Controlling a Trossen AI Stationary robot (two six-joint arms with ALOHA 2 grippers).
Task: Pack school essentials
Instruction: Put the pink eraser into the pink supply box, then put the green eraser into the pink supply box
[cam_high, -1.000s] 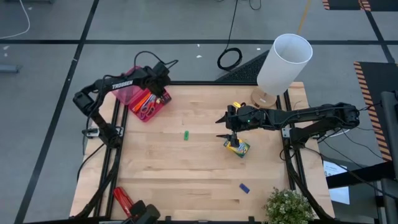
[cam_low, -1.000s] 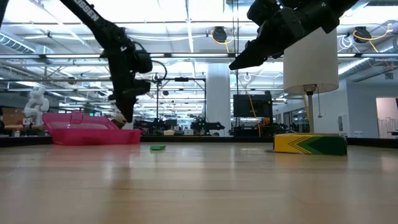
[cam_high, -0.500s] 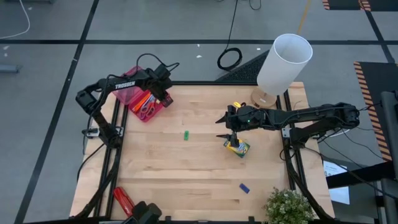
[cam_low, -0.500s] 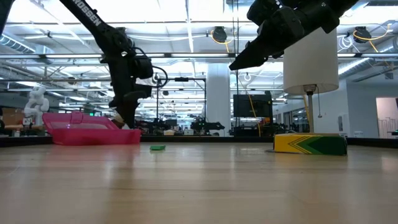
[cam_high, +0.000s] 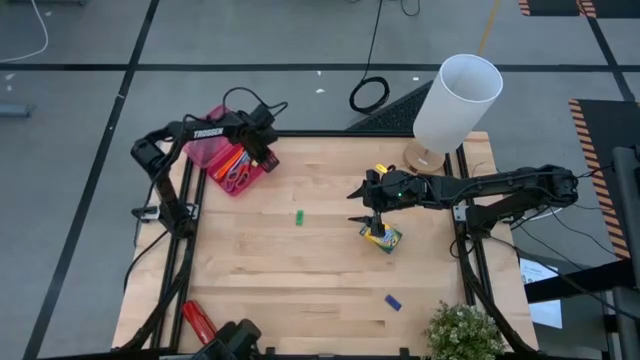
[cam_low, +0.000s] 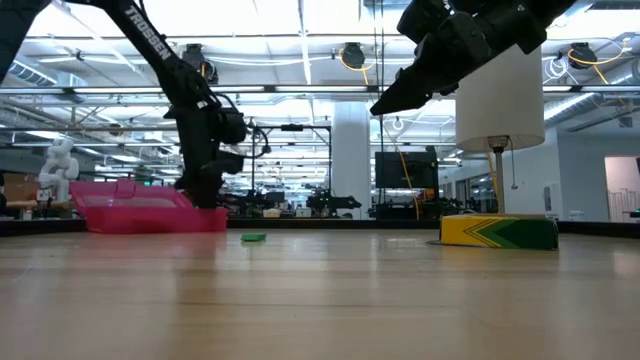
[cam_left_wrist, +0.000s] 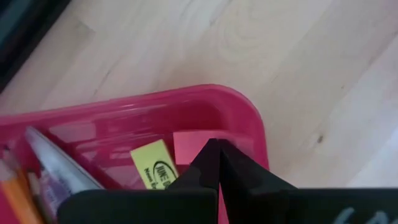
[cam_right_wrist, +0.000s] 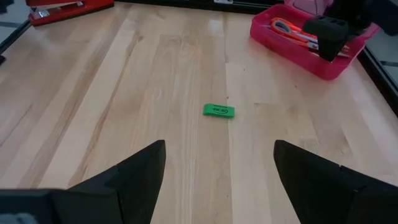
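Observation:
A pink tray (cam_high: 232, 160) at the table's far left holds scissors (cam_high: 237, 177), an orange marker (cam_high: 228, 160), a yellow eraser (cam_left_wrist: 152, 163) and a pink eraser (cam_left_wrist: 188, 145). My left gripper (cam_left_wrist: 217, 148) is shut, its tips low in the tray's corner beside the pink eraser. A green eraser (cam_high: 298, 217) lies flat mid-table. The green-yellow crayon box (cam_high: 381, 237) lies flat right of centre, and a blue eraser (cam_high: 393, 302) lies toward the near edge. My right gripper (cam_high: 364, 205) hangs open above the table, just left of the crayon box. My left gripper's shut fingertips (cam_left_wrist: 208, 155) point down into the tray's corner, right at the pink eraser's edge (cam_left_wrist: 202, 142). Whether they touch the eraser or the tray floor, I cannot tell.
A white lamp (cam_high: 455, 100) stands at the far right corner. A potted plant (cam_high: 465, 335) sits at the near right. A long red stapler (cam_high: 198, 322) lies at the near left edge. Bare wood lies between the tray and the crayon box.
My left gripper has sunk lower into the pink tray's corner. The right arm has kept still.

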